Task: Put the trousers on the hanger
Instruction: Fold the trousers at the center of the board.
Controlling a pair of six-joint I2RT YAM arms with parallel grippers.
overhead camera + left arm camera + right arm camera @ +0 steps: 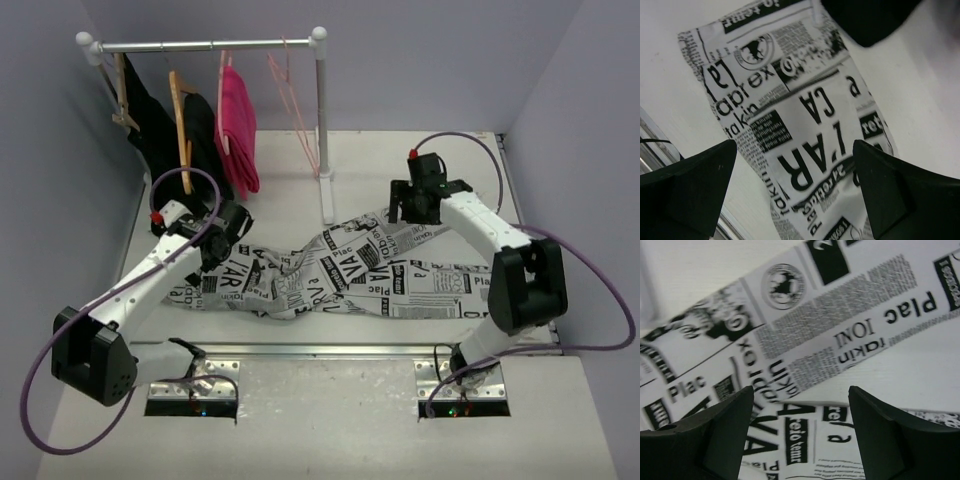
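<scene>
The trousers, white with black newspaper print, lie spread across the table, rumpled in the middle. The thin pink hanger hangs bare on the rail near the right post. My left gripper is open just above the trousers' left end, empty. My right gripper is open above the trousers' upper right part, empty. Both wrist views show the printed fabric between wide-spread fingers.
A white clothes rack stands at the back with wooden hangers bearing black garments and a pink garment. Its post foot stands beside the trousers. A black object lies beyond the fabric.
</scene>
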